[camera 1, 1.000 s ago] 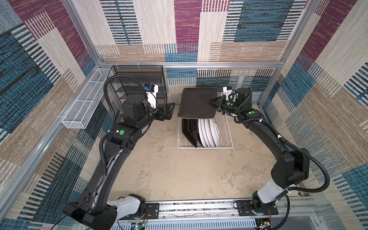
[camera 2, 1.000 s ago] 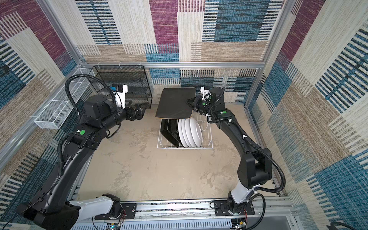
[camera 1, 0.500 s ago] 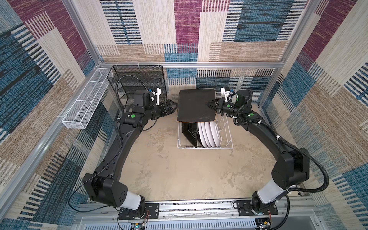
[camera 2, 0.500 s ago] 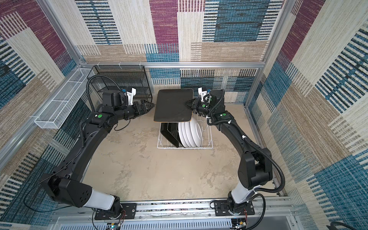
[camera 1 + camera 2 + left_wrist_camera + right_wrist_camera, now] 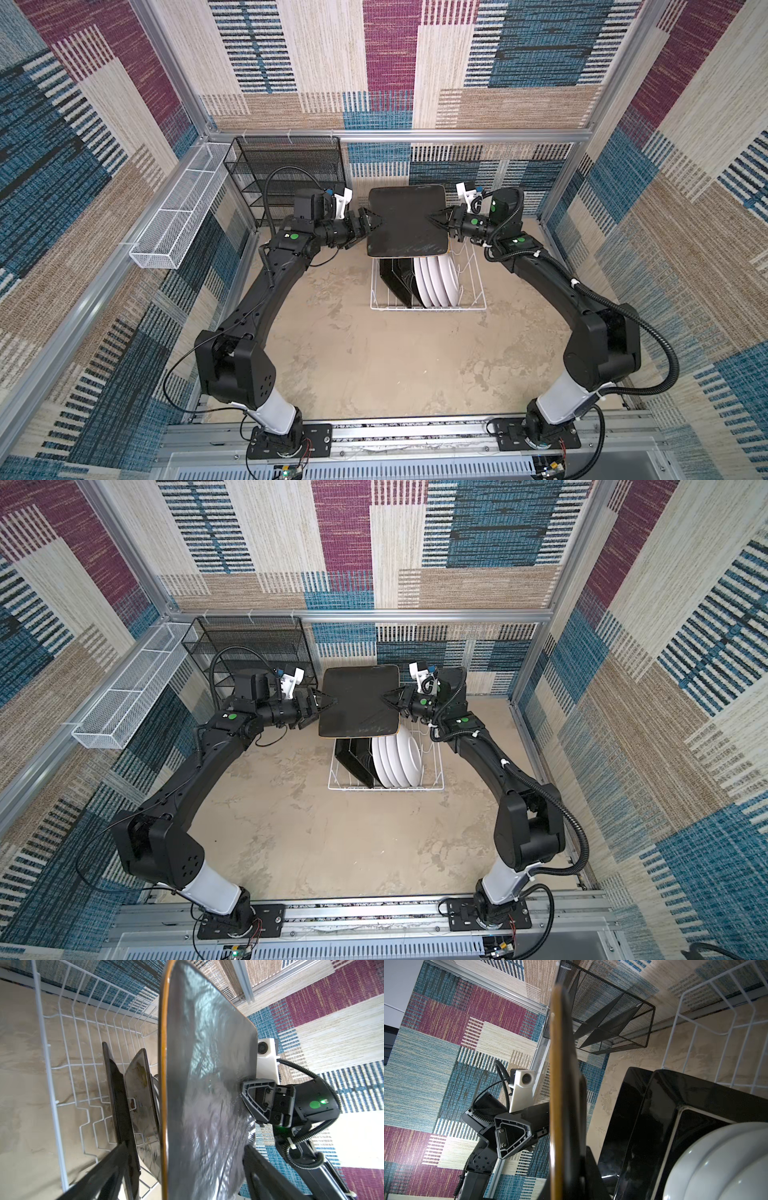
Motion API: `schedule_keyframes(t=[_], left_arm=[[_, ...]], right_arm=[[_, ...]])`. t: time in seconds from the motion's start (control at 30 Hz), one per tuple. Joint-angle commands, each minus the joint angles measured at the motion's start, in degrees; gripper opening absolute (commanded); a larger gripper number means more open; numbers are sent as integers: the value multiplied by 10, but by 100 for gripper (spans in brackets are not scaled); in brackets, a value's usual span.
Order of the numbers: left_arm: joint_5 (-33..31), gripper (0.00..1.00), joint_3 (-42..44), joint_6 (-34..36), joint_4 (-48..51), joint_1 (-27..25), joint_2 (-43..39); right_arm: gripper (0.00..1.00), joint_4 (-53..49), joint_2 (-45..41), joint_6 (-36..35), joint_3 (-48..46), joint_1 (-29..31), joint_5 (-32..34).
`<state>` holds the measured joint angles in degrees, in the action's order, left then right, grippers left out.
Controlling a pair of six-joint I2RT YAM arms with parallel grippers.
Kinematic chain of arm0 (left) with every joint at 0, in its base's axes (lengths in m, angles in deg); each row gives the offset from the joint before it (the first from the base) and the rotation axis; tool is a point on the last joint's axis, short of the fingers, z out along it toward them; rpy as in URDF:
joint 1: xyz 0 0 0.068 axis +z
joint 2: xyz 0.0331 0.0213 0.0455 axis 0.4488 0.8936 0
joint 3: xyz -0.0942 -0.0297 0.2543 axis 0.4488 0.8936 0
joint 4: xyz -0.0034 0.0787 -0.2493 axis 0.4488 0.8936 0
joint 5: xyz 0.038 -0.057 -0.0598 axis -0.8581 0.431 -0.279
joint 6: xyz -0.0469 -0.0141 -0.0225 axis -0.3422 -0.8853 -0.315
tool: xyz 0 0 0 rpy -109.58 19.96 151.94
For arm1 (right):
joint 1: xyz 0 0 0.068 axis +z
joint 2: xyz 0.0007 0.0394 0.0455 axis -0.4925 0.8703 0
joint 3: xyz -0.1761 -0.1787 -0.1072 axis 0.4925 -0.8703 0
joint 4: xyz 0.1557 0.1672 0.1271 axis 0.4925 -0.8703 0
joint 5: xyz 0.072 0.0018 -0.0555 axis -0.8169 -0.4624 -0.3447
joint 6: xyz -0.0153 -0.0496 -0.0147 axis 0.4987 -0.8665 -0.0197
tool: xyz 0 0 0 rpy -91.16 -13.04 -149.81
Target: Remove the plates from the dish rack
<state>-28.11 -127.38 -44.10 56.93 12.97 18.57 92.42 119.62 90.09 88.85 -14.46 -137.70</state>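
- My right gripper [image 5: 433,216] is clamped tight on the right-hand edge of one square plate [image 5: 407,220]; the left wrist view shows a finger [image 5: 255,1103] of it pressed flat on the plate's black back
- The plate hangs clear in the air above the rear part of the dish rack [image 5: 428,308], touching nothing in it, with its black back turned up toward the top cameras in both top views [image 5: 359,700]
- My left gripper [image 5: 374,218] stands wide, its jaws straddling the plate's left-hand edge; from the left wrist view I see space between the plate [image 5: 207,1084] and each finger, so it has no hold on it
- In the right wrist view the plate [image 5: 560,1084] is edge-on and I can see its orange-brown rim, with one left finger [image 5: 510,1136] off to the side of it
- Down in the rack, two more square plates [image 5: 397,278] stand on edge on the left side, and a row of round white plates [image 5: 438,278] stands just beside them to the right
- The rack sits on the sandy tabletop near the back wall, and the black mesh shelf [image 5: 291,166] stands behind my left arm
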Motion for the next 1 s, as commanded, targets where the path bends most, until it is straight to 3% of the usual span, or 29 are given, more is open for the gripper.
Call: schedule_keyframes(t=[0.0, 0.53, 0.97], left_arm=[[44, 86, 4, -46, -74, -2, 9], [73, 62, -1, -44, -74, -23, 37], [102, 30, 8, -28, -71, -26, 29]], right_arm=[[0, 92, -1, 27, -1, 3, -20], [0, 109, 12, 34, -7, 8, -34], [0, 126, 20, 41, -18, 9, -44]])
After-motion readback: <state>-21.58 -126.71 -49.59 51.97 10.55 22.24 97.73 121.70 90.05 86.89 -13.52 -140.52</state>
